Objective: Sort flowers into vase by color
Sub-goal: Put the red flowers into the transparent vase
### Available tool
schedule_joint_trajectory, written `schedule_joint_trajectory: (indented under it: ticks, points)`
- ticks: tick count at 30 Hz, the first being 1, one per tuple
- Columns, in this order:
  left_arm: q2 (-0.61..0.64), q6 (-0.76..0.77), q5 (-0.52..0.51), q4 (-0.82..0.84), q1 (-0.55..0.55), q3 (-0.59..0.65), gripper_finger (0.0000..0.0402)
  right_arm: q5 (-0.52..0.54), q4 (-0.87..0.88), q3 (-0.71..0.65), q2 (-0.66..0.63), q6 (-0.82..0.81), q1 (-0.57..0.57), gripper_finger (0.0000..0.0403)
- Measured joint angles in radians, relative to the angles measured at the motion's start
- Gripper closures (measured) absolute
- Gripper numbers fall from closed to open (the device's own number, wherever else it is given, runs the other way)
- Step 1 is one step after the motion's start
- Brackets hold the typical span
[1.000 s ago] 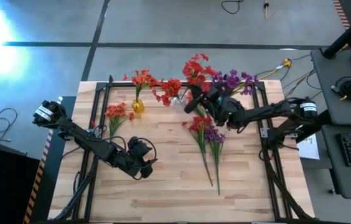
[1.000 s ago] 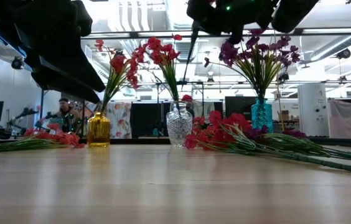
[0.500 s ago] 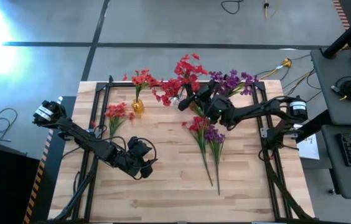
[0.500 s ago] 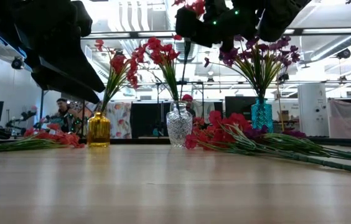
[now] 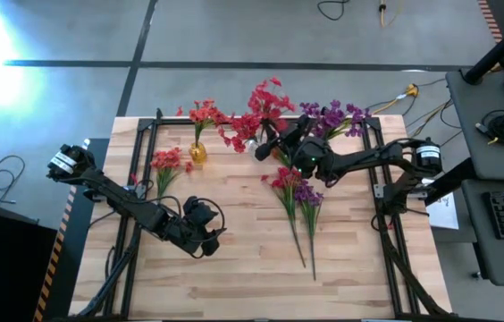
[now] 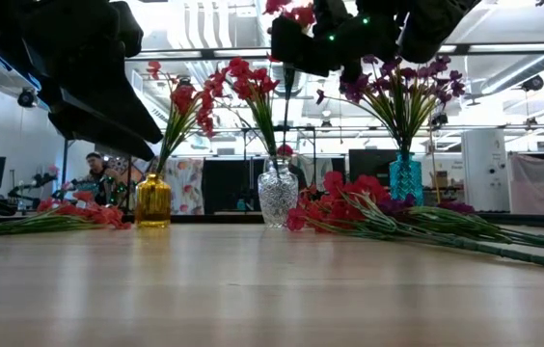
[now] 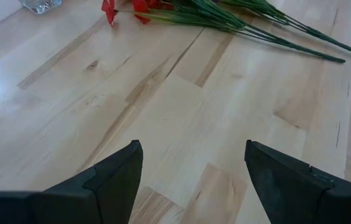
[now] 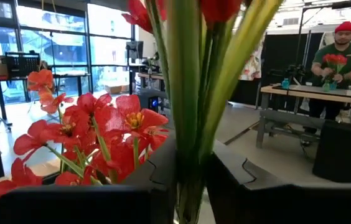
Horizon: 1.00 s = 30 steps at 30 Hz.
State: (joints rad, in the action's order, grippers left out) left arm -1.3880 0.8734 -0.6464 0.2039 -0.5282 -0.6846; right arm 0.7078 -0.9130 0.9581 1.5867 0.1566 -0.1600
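R gripper (image 5: 273,146) was clamped on a red sprig (image 5: 267,97), held high over the clear vase (image 6: 278,193) at far centre; looked like the insertion step. Next: line the stem up with the neck, lower. Loose flowers (image 5: 295,192) lay centre-right. L gripper (image 7: 193,163) idle near-left, fingers apart. No readable text.

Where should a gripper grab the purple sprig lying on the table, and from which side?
Grip the purple sprig on its bare green stem, below the blossoms, coming straight down from above. It lies flat on the table, close beside a red sprig, so set the fingers across the stem near its free lower end, where the two stems spread apart.
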Motion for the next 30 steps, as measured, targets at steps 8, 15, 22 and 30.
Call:
schedule_joint_trajectory:
  ticks: [8, 15, 22, 30]
  points:
    - [0.0, 0.0, 0.0, 0.0, 0.0, 0.0, 0.0133, 0.0, 0.037, 0.0, 0.0, 0.0, 0.0, 0.0278]
    - [0.0, 0.0, 0.0, 0.0, 0.0, 0.0, 0.0133, 0.0, 0.098, -0.001, 0.0, -0.026, 0.0, 0.0231]
    - [0.0, 0.0, 0.0, 0.0, 0.0, 0.0, 0.0133, 0.0, 0.166, -0.001, -0.006, -0.037, 0.0, 0.0188]
    - [0.0, 0.0, 0.0, 0.0, 0.0, 0.0, 0.0133, 0.0, 0.326, -0.002, -0.053, -0.086, 0.013, 0.0129]
